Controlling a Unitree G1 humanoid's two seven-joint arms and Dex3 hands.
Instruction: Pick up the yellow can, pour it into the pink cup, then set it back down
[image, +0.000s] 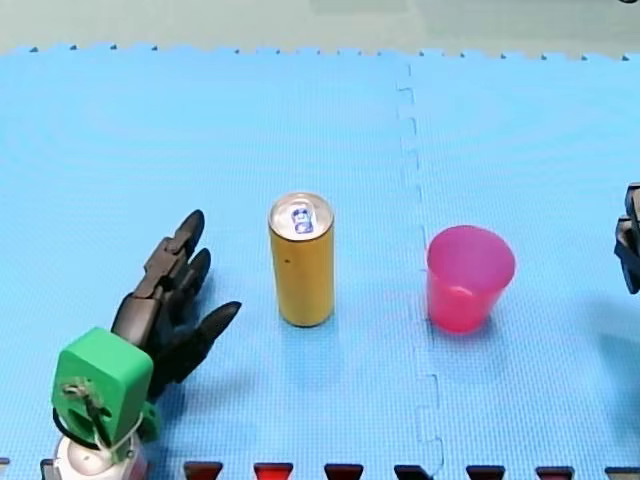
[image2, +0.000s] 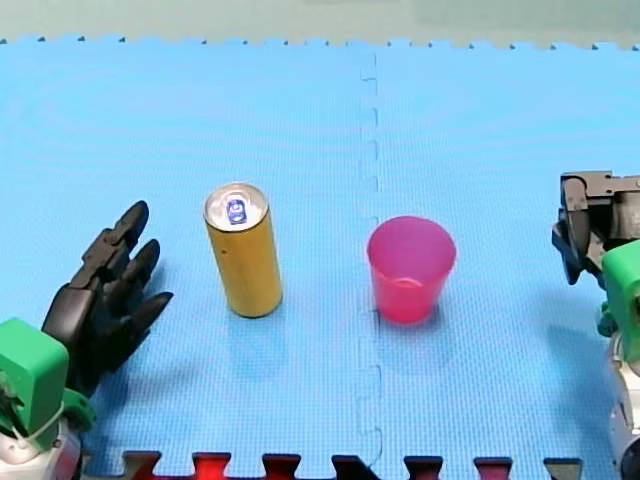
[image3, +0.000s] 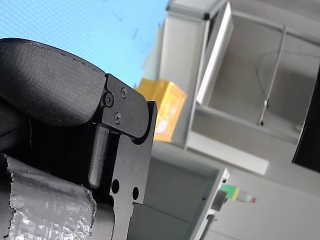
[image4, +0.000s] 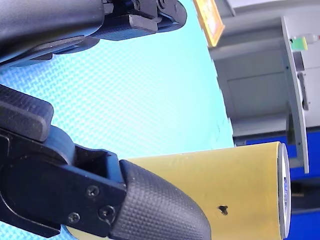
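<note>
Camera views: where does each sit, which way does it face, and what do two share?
First head view: head, facing forward-down onto blue mat; left hand lower left.
Second head view: head, offset; right hand at right edge.
First wrist view: wrist, past a finger toward grey cabinets.
Second wrist view: wrist, past fingers onto yellow can.
Shared: both head views show yellow can and pink cup.

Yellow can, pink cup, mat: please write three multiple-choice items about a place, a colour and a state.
1. Where is the yellow can relative to the pink cup? A) inside it B) beside it, toward the left hand C) behind it
2. The mat is A) blue B) green C) grey
3. The can is A) lying down B) lifted C) upright on the mat
B: they stand apart. A: the foam is blue. C: it stands on its base, untouched by the left hand nearby or the right hand beyond the cup.
</note>
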